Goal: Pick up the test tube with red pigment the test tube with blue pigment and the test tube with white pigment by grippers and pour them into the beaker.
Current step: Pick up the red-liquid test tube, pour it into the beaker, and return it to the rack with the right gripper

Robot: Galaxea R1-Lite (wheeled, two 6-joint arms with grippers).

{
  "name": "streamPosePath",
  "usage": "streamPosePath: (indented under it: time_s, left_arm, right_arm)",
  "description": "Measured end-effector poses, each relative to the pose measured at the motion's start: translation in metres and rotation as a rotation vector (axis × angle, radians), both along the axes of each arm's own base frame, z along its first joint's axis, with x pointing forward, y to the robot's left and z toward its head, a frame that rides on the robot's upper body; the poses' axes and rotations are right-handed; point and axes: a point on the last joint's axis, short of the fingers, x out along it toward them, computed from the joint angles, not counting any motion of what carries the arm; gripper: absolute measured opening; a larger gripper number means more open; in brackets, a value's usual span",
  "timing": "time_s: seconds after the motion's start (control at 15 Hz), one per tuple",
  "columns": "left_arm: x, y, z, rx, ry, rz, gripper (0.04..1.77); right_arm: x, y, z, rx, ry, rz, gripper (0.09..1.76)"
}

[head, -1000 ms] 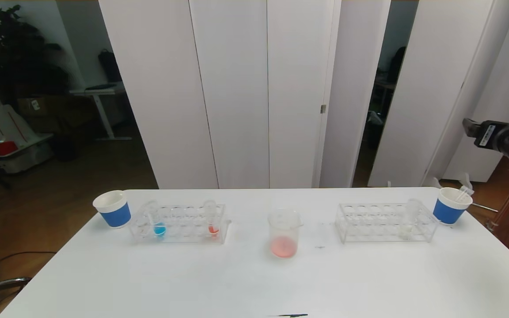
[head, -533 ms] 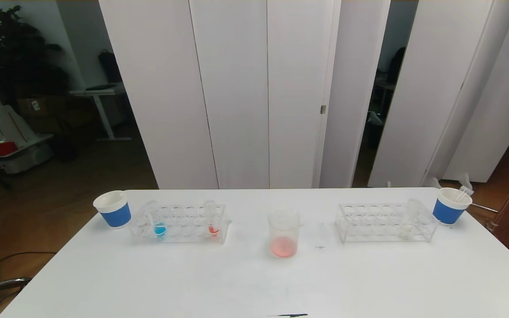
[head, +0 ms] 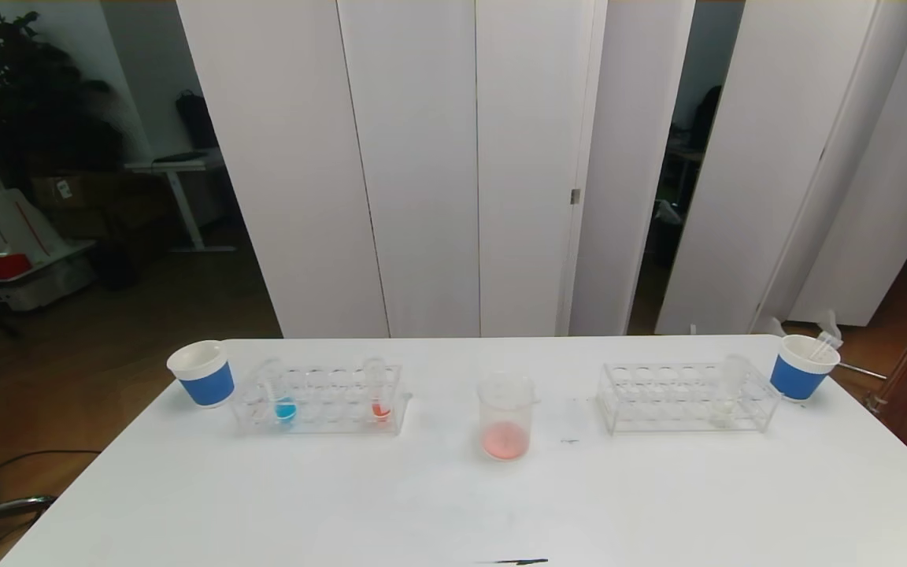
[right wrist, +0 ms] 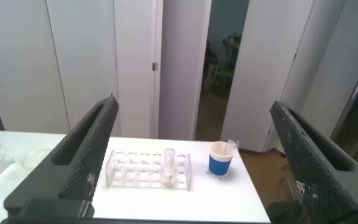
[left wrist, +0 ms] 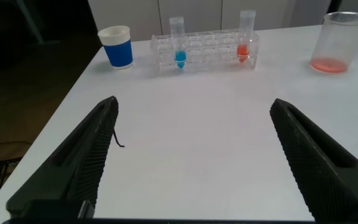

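White table (head: 453,504) fills the lower frame of the head view, with a clear left rack (head: 320,398) at lower left and a right rack (head: 686,398) at lower right. The beaker (head: 506,416) sits upright between them at lower center, red pigment at its bottom. The test tube with blue pigment (head: 276,396) stands upright, long axis vertical, mouth up, in the left rack's left end; the test tube with white pigment (head: 731,390) stands likewise in the right rack's right end. Left gripper (left wrist: 194,155) and right gripper (right wrist: 191,155) are both spread wide, holding nothing, low in their wrist views.

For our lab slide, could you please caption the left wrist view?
Open left gripper above the white table, facing the test tube with blue pigment, a red-pigment tube and the beaker.
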Motion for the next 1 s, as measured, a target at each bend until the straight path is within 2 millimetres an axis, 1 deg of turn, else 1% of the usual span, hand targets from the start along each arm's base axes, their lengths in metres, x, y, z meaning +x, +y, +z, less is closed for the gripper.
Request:
streamPosePath:
  time_s: [0.13, 0.2, 0.33, 0.53, 0.73, 0.93, 1.0]
  left_arm:
    - [0.000, 0.000, 0.000, 0.000, 0.000, 0.000, 1.74]
    - [0.000, 0.000, 0.000, 0.000, 0.000, 0.000, 1.74]
    - [0.000, 0.000, 0.000, 0.000, 0.000, 0.000, 1.74]
    - [0.000, 0.000, 0.000, 0.000, 0.000, 0.000, 1.74]
    - [0.000, 0.000, 0.000, 0.000, 0.000, 0.000, 1.74]
    - [0.000, 0.000, 0.000, 0.000, 0.000, 0.000, 1.74]
    - [0.000, 0.000, 0.000, 0.000, 0.000, 0.000, 1.74]
  right_arm:
    - [-0.034, 0.001, -0.027, -0.006, 0.017, 0.018, 1.75]
    - [-0.044, 0.001, -0.042, -0.006, 0.026, 0.026, 1.75]
    - [-0.053, 0.001, -0.074, -0.005, 0.042, 0.036, 1.75]
    - [-0.049, 0.001, -0.121, -0.006, 0.104, 0.054, 1.75]
    - [-0.039, 0.001, -0.160, 0.004, 0.176, 0.064, 1.75]
    - [-0.030, 0.000, -0.188, 0.018, 0.228, 0.062, 1.75]
    - [-0.028, 0.000, -0.192, 0.022, 0.237, 0.056, 1.75]
